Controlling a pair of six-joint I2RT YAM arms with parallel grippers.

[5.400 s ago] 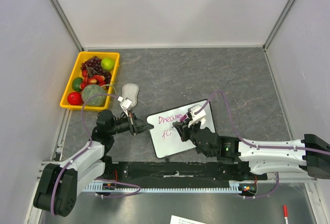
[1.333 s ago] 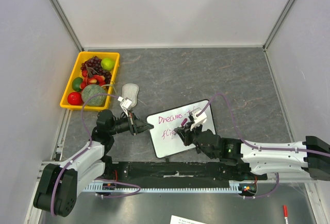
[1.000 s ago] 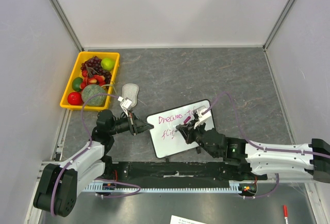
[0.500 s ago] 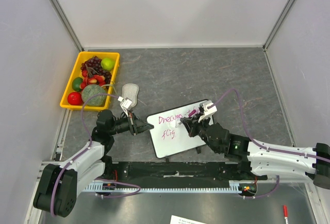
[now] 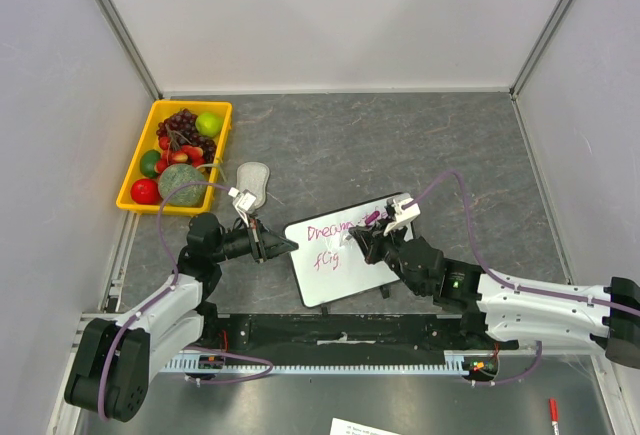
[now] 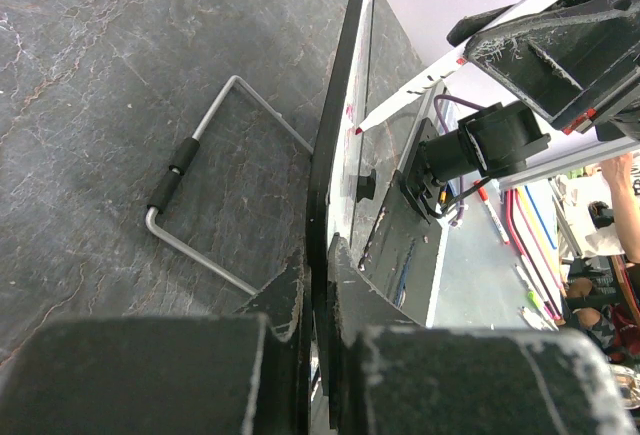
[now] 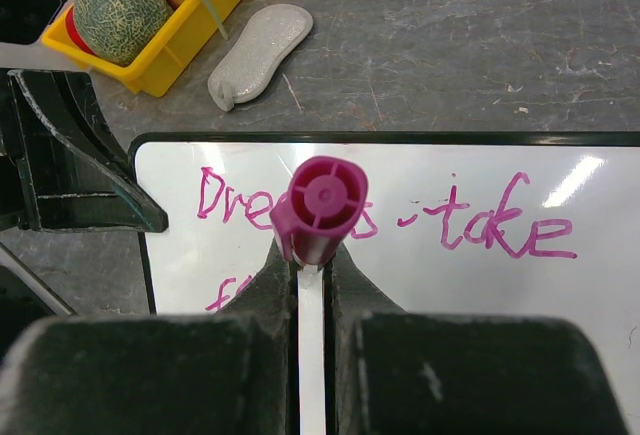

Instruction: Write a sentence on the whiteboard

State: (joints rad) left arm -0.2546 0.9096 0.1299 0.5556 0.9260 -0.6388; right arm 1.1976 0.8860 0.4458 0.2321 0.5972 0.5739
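As the whiteboard [image 5: 352,280] looks light, stiff & slide-prone, L gripper [image 5: 288,245] clamps its left frame edge; R gripper [image 5: 362,243] pinches the slim pink marker [image 7: 320,205] by its barrel.

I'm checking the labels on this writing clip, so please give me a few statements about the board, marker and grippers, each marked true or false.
1. The left gripper clamps the whiteboard's edge in its jaws. True.
2. The right gripper holds a black marker. False: the marker is white with a magenta cap.
3. The sentence includes the word "take". True.
4. The eraser pad lies on the whiteboard. False: it lies on the table near the yellow tray.
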